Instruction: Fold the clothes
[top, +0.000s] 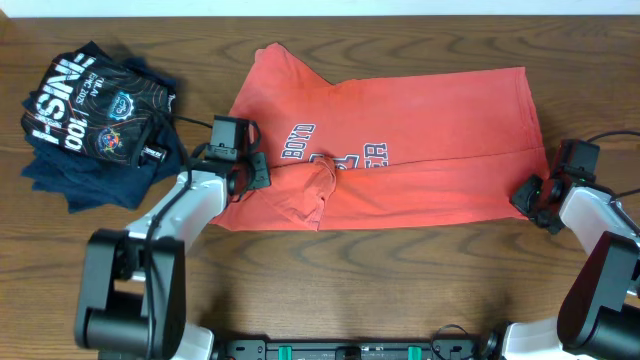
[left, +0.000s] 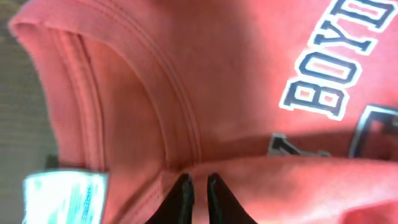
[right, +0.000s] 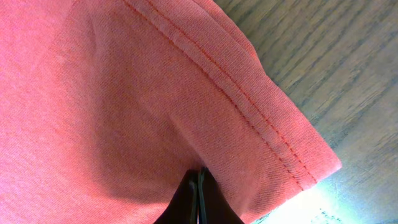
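The red-orange T-shirt (top: 400, 130) lies spread across the middle of the table, its front edge folded up over the white-and-dark chest print (top: 335, 158). My left gripper (top: 256, 172) is at the shirt's left end by the collar. In the left wrist view its fingers (left: 199, 182) are nearly closed and pinch a fold of red cloth below the collar seam. The white tag (left: 65, 196) sits to their left and the print (left: 323, 68) to the upper right. My right gripper (top: 527, 196) is at the shirt's near right corner, shut on cloth (right: 199, 174) next to the stitched hem (right: 261, 112).
A pile of dark navy shirts with white lettering (top: 95, 110) lies at the back left of the wooden table (top: 400, 270). Bare wood shows past the hem in the right wrist view (right: 336, 62).
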